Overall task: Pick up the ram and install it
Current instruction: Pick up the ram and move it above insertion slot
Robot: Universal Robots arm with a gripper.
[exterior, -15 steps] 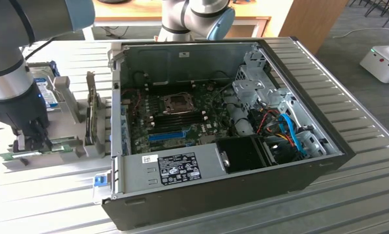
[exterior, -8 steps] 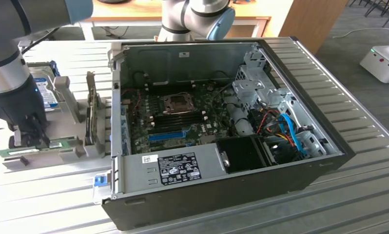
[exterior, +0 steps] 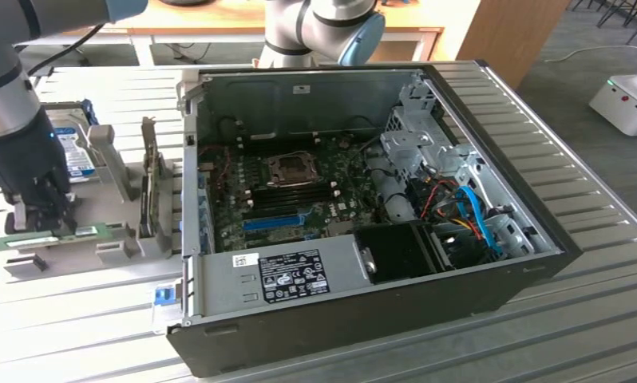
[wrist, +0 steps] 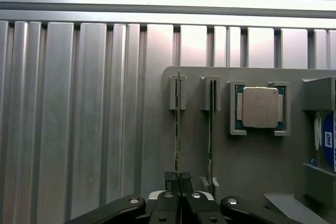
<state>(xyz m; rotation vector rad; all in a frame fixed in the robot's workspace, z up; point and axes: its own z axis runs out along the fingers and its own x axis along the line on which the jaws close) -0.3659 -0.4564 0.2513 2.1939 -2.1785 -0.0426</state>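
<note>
Green ram [wrist: 178, 129] sits edge-up in its slot on the grey holder plate [wrist: 252, 171], out on the slatted aluminium table [wrist: 79, 129], at the exterior view's left of the open PC case [exterior: 425, 315]. Gripper [wrist: 179, 178] is down on it, jaws pinched almost together on the stick's upper edge, so the grip looks made. The stick's far end is seated in its bracket on the plate. I read that as grasped but not yet lifted out.

Second green stick [wrist: 211, 129] stands just beside it in the neighbouring slot, untouched. CPU [wrist: 260, 107] sits in its own cradle next along, and the hard drive with the blue label [wrist: 328, 140] is beyond that at the plate's edge.

Case side: lid off, motherboard [exterior: 297, 207] exposed. Memory slots [exterior: 295, 191] just below the CPU socket [exterior: 293, 166] look unpopulated as far as I can tell, but latch positions are too small to read. Cables and the drive cage sit toward the exterior view's right, apart from the slots.

Status, my judgement: approach and grasp done. Nothing is installed. Lift out of the holder, transfer to the case, alignment and seating are all outstanding. Early stage, well under half.
</note>
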